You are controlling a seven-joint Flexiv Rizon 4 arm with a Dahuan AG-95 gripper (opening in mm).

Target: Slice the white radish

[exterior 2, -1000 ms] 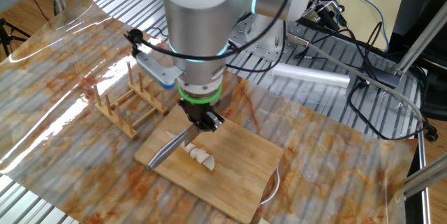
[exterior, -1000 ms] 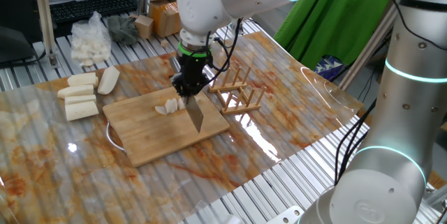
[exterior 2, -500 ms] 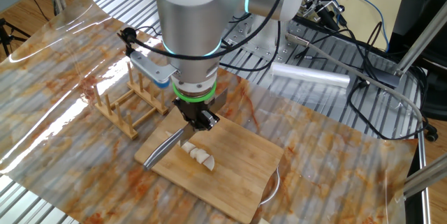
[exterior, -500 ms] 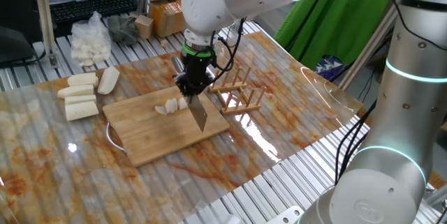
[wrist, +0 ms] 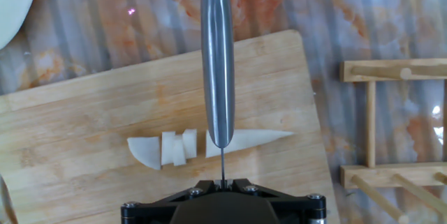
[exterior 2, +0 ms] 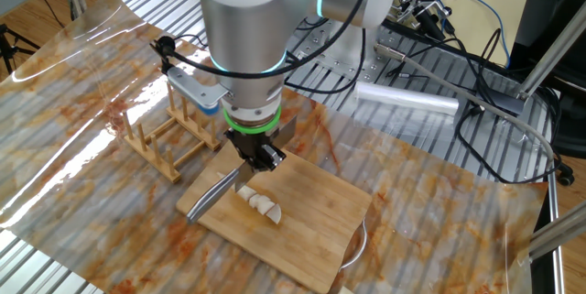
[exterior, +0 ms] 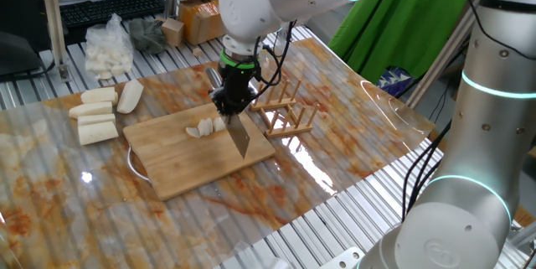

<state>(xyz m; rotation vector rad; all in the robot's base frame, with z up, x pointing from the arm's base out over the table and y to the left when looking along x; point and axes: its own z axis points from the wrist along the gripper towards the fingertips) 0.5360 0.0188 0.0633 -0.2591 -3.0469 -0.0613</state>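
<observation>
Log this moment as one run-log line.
stage: slicing | gripper: shut on knife | blade: over white radish, between cut slices and pointed end | radish: on cutting board | rack: beside board

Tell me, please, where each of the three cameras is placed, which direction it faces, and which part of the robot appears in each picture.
One fixed view: high at a table corner, looking down across the cutting board; shows the arm and gripper holding the knife.
The other fixed view: the opposite side, facing back; the arm's wrist hides much of the gripper.
Hand view: on the hand, looking straight down the knife at the white radish; only the gripper's edge shows.
Shared: all three show board, radish, knife and wooden rack.
</observation>
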